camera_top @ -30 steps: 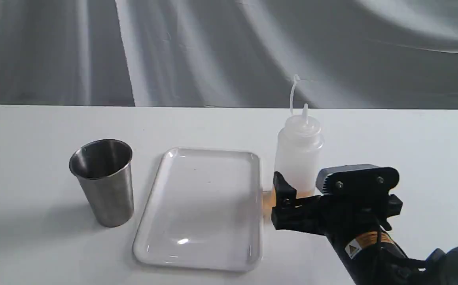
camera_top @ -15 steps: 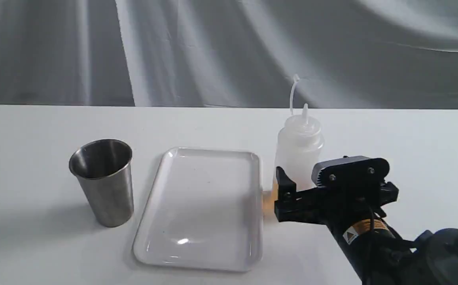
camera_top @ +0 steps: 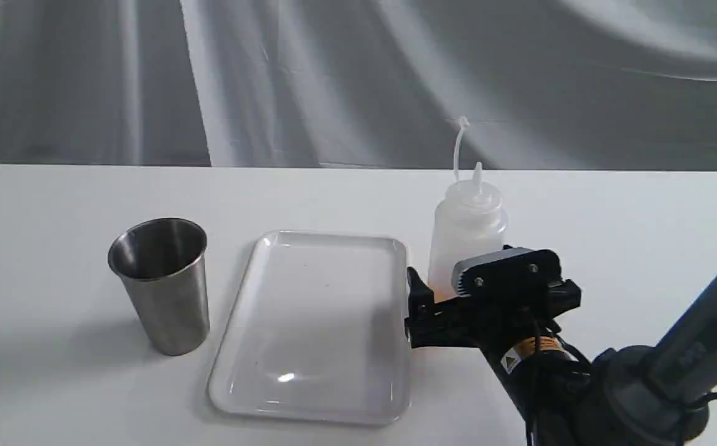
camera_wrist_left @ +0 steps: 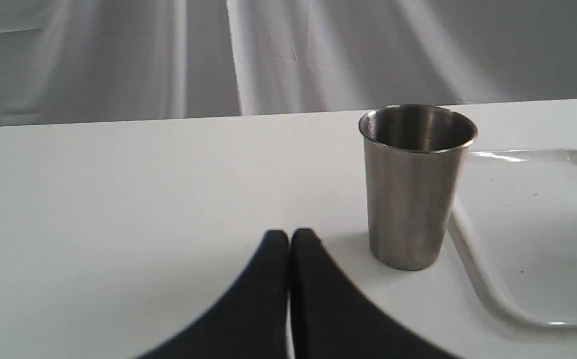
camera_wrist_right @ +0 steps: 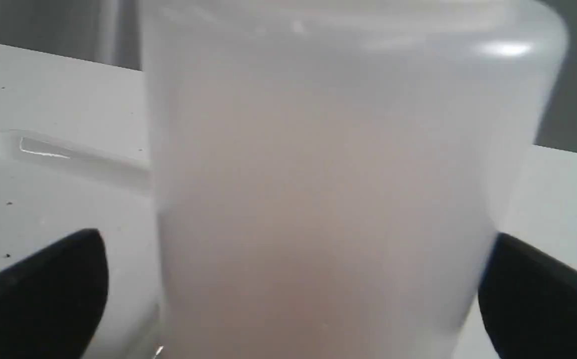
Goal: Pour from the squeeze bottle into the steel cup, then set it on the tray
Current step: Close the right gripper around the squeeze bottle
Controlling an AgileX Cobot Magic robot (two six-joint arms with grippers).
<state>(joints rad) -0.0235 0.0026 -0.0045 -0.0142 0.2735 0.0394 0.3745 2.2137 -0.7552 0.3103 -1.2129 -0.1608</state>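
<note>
On the white surface (camera_top: 612,217), the translucent whitish plastic squeeze bottle (camera_top: 467,226) with a pointed nozzle (camera_top: 477,172) stands upright just beside the right long edge of the flat glossy white rectangular tray (camera_top: 315,322). The brushed stainless-steel cup (camera_top: 161,285), tapered toward its base, stands on the tray's opposite side, well apart from the bottle. The right jaws are spread and straddle the bottle's lower body, not yet closed on it: in the right wrist view one side shows a clear gap from the wall while the other lies at or against it. The left jaws are pressed together on nothing, well short of the cup. Hazards, as judged from this arrangement: (a) unequal clearance means one side probably meets the wall first, which could shove the bottle toward the tray rim or tip it; (b) the wall looks soft and the nozzle appears uncapped, its strap (camera_top: 457,145) standing free, so a hard closure could squirt the amber liquid (camera_top: 438,291) before the bottle reaches the cup; (c) a grip this low on a tall body may let it pivot during tilting; (d) the carry crosses the tray, so drips could land there; (e) the cup's narrow base is unsupported, and a nudge from the nozzle could topple it.
</note>
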